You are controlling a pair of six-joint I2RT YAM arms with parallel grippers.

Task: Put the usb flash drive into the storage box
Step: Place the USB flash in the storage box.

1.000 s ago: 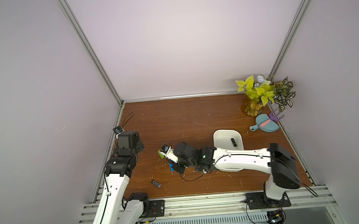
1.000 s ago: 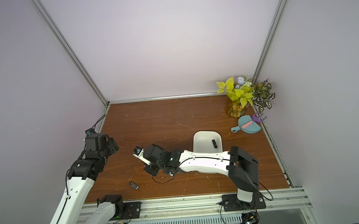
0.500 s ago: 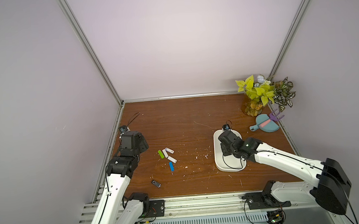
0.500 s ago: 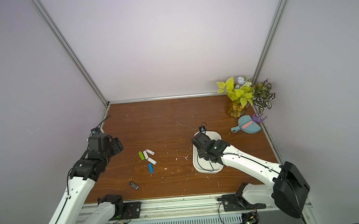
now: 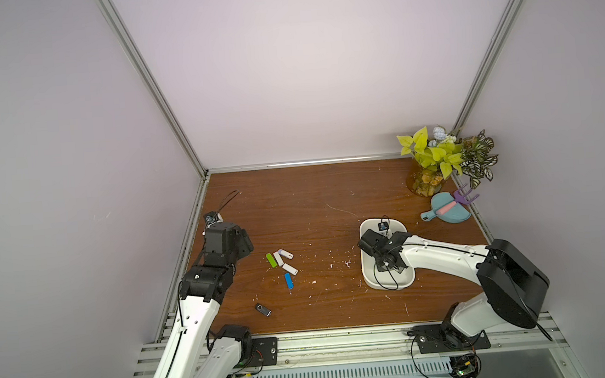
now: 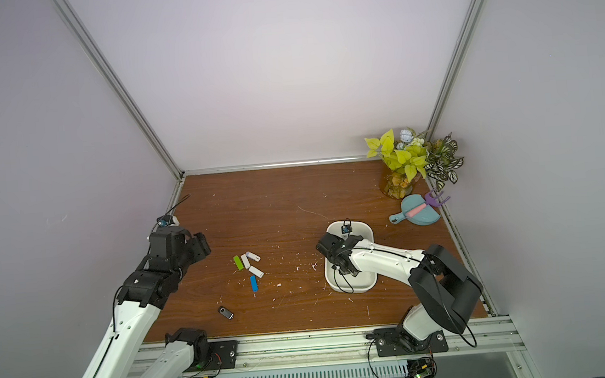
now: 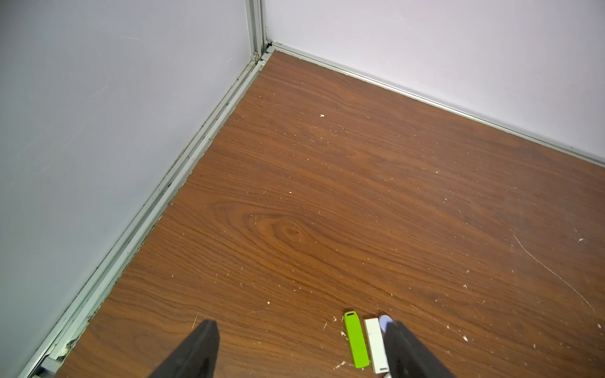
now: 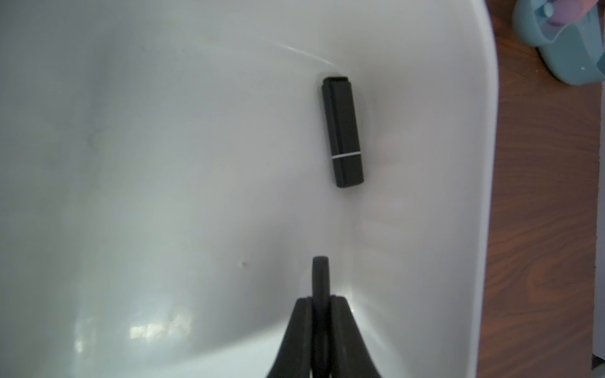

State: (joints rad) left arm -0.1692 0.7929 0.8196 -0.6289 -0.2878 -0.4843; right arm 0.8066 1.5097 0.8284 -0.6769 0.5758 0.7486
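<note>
Far half of table [image 5: 294,198] was open, crumbs only. Drive cluster [image 5: 282,265] sat left of centre, 1 black drive [image 5: 263,309] near the front edge; clear lane between them and the storage box [image 5: 370,277]. Right arm [image 5: 443,256] hung over the box, covering its middle. Plant [image 5: 435,157] and dustpan [image 5: 450,212] crowded the far right corner.

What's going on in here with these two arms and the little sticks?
This robot is putting USB flash drives into a white storage box. The right gripper hangs over the box, shut on a slim dark item, probably a drive; one black drive already lies inside. The left gripper is open near the green drive and several others loose on the table.
</note>
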